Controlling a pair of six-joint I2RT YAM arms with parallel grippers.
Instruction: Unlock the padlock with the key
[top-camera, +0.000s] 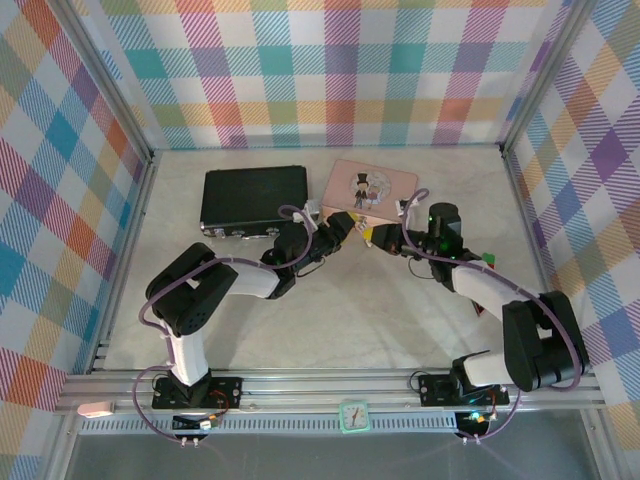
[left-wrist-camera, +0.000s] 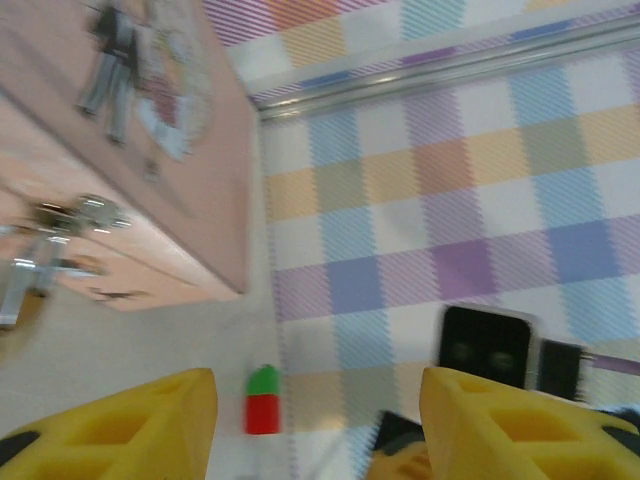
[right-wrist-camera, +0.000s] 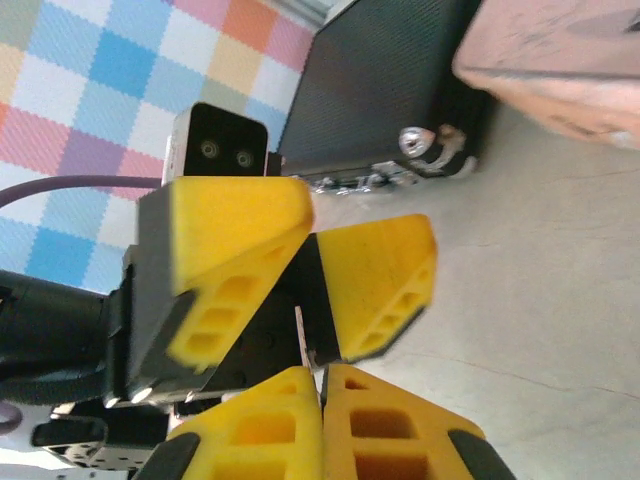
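My right gripper (right-wrist-camera: 322, 372) is shut on the key (right-wrist-camera: 300, 335), a thin metal blade that sticks up from between its yellow pads. The blade reaches into the gap of my left gripper (right-wrist-camera: 345, 222), whose jaws stand apart and do not touch it. In the top view the left gripper (top-camera: 348, 228) and the right gripper (top-camera: 383, 237) meet tip to tip just in front of the pink tin (top-camera: 370, 185). In the left wrist view my left gripper (left-wrist-camera: 318, 400) is open with nothing between its fingers. The padlock is hidden; blurred silver metal (left-wrist-camera: 55, 245) sits on the tin's side.
A black case (top-camera: 255, 198) lies left of the tin at the back. A small red and green piece (left-wrist-camera: 263, 400) lies on the table near the right arm. Checked walls close the table in on three sides.
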